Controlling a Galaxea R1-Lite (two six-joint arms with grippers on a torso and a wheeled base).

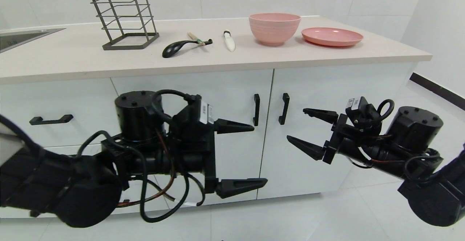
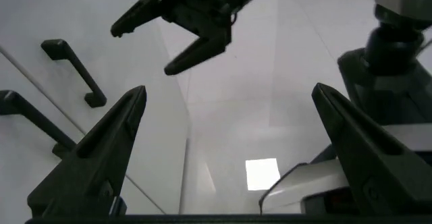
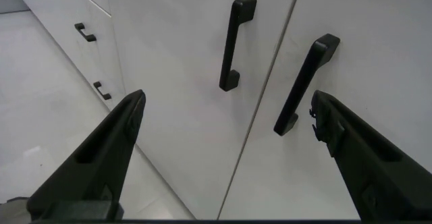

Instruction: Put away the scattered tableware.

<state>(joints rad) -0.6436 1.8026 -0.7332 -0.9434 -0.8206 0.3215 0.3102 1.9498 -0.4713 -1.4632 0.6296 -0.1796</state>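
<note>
Five tableware pieces: black spoon [image 1: 178,47], chopsticks [image 1: 196,39], white utensil [image 1: 229,40], pink bowl [image 1: 274,27] and pink plate [image 1: 332,36], all on the counter [image 1: 72,57]
Spoon axis: runs across the counter, bowl end toward the robot's left, handle end touching the chopsticks
White utensil axis: points away from the robot, just beside the chopsticks
Bowl and plate: upright, side by side on the robot's right, very close, contact unclear
Rack [image 1: 121,14]: wire, holds nothing, left of the spoon, likely where the plate goes
Left gripper [image 1: 260,154]: jaws spread wide, nothing held, low in front of the cabinet doors [image 1: 232,99]
Right gripper [image 1: 296,124]: jaws released, nothing held, also below counter level, facing the door handles [image 1: 285,108]
Key relation: every piece lies above and beyond both claws; judged nearer, left arm for spoon and chopsticks, right arm for bowl and plate
Writing: white stickers on both wrists, print too small to read; no markings visible on the tableware
</note>
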